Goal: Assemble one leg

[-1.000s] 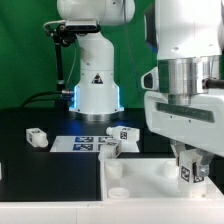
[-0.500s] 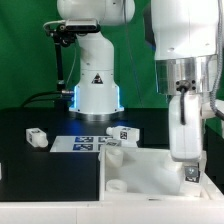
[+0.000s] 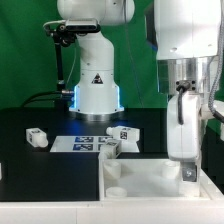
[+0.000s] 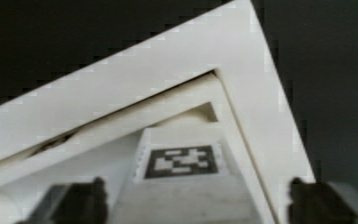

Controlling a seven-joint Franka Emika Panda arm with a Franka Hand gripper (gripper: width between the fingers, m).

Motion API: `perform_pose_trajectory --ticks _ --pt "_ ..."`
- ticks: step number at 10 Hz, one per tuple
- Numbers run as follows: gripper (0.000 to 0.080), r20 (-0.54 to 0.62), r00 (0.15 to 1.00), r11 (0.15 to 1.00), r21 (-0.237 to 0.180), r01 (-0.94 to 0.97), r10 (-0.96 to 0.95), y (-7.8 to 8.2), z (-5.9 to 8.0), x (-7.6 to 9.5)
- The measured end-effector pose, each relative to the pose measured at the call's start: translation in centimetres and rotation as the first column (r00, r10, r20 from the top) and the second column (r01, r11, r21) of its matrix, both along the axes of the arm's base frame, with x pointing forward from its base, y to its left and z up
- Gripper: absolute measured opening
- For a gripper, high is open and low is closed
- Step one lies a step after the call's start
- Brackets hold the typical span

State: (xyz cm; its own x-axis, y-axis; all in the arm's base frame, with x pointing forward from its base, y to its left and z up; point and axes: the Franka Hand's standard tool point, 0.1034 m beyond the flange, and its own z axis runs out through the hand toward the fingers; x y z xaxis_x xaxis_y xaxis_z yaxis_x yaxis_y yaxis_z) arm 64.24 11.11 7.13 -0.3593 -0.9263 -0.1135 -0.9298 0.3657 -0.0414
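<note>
My gripper [image 3: 189, 168] hangs at the exterior view's right, over the right side of the large white tabletop [image 3: 140, 182]. It is opening around a leg [image 3: 190, 173], a short white post with a black-and-white tag, upright with its lower end at the tabletop's surface. In the wrist view the leg [image 4: 181, 160] runs between my two dark fingers [image 4: 78, 202], with my gripper [image 4: 194, 205] opening round it. The tabletop's raised rim and corner [image 4: 140, 85] show beyond it. The leg's peg end is hidden.
Three more legs lie on the black table: one [image 3: 36, 138] at the left, one [image 3: 125, 134] and one [image 3: 110, 146] near the marker board [image 3: 85, 143]. The robot's white base [image 3: 96, 90] stands behind them.
The wrist has turned about its upright axis since one second ago, with the leg staying at the same spot on the tabletop. Almost nothing but my opening fingers and the tabletop, dropping back flat, moved in the last half second.
</note>
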Motion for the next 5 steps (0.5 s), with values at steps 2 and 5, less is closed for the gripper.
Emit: perform_pose_trajectory --ticks 2,5 --pt "0.0637 0.025 0.998 0.998 0.012 -0.060 0.060 0.2 2.2 0.0" --pt "0.0649 0.042 0.996 0.997 0.004 -0.074 0.074 -0.4 2.5 0.1"
